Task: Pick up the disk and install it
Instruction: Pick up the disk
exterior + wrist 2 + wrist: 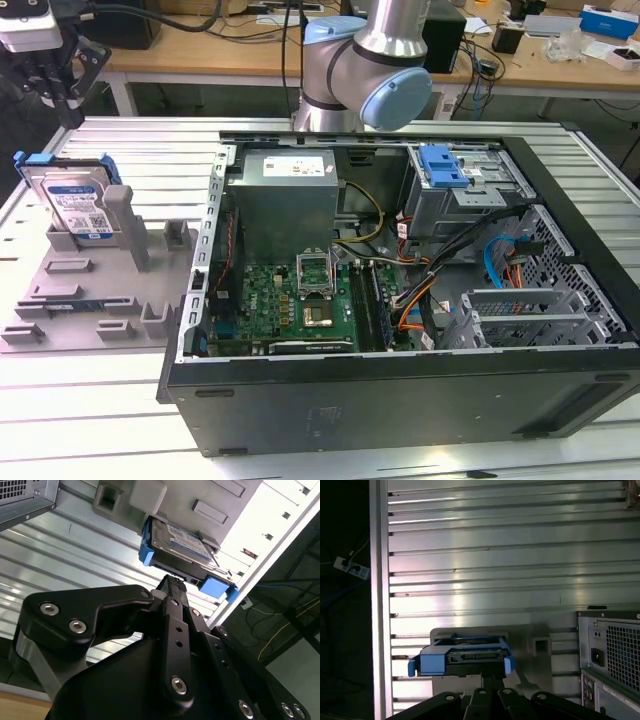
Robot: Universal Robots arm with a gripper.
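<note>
- Four hazards stand out. First, the gripper [172, 582] has its fingertips closed together on nothing. I judge that going down like this would jab the disk [72, 205] instead of straddling it.
- Second, a grey post [118, 215] stands just beside the disk, on its right in the exterior view. A spread finger could catch on it.
- Third, the blue bracket [216, 587] around the disk is plastic. A pinch on that alone would likely flex or slip and tip the disk out of the grey fixture [75, 290].
- Fourth, cables [420, 290] crowd the open computer case [400, 400], and a carried disk could snag on them.
- The disk sits at the left of the exterior frame, at mid height, propped in the fixture. The gripper hangs in the upper left corner, above the disk and apart from it.
- The disk stands on end and leans back, with its label facing the exterior camera. Its long axis runs from lower right to upper left of that frame. In the first wrist view, its connector end points up at the gripper.
</note>
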